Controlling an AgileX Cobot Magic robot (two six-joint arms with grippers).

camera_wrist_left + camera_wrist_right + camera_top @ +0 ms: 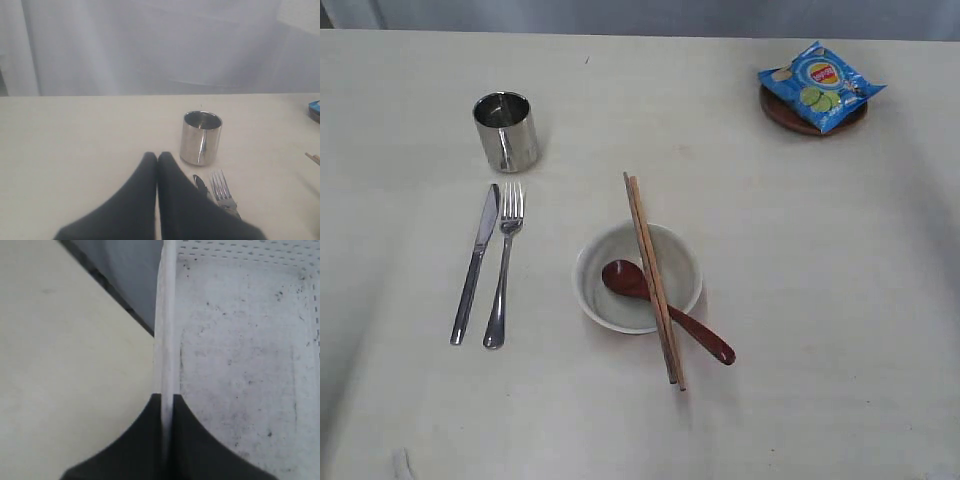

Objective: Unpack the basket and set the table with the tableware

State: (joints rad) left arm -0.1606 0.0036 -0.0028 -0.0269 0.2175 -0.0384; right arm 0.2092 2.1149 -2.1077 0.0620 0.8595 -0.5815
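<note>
Right gripper (167,399): clamped on the thin upright wall of the white basket (167,315), one dark jaw outside the wall, the other inside, the wall pinched flat between. Beyond the jaws, on the inner side: scuffed, speckled basket floor and a perforated far wall. On the outer side: pale table (60,365) and its edge, grey past that. Outside the exterior view altogether, so probably off to the right of the bowl (638,277), though not certain.

Left gripper (157,156): pressed together with nothing between the jaws, well above the table, away from the cup (201,138) and the tips of the knife (476,262) and fork (504,262).

Across the bowl's rim, from beyond its far edge to past its near edge: chopsticks (653,278), lying together. Inside the bowl: head of the reddish-brown spoon (665,308), handle out over the near-right rim and under the chopsticks. Left of the bowl: fork and knife side by side, parallel, knife the farther from the bowl. Farther left and back from the bowl: the cup, upright, just past the fork's tines. Well apart from the bowl, far back on the right: small brown plate (780,112) with a blue chip bag (820,85) on top.
</note>
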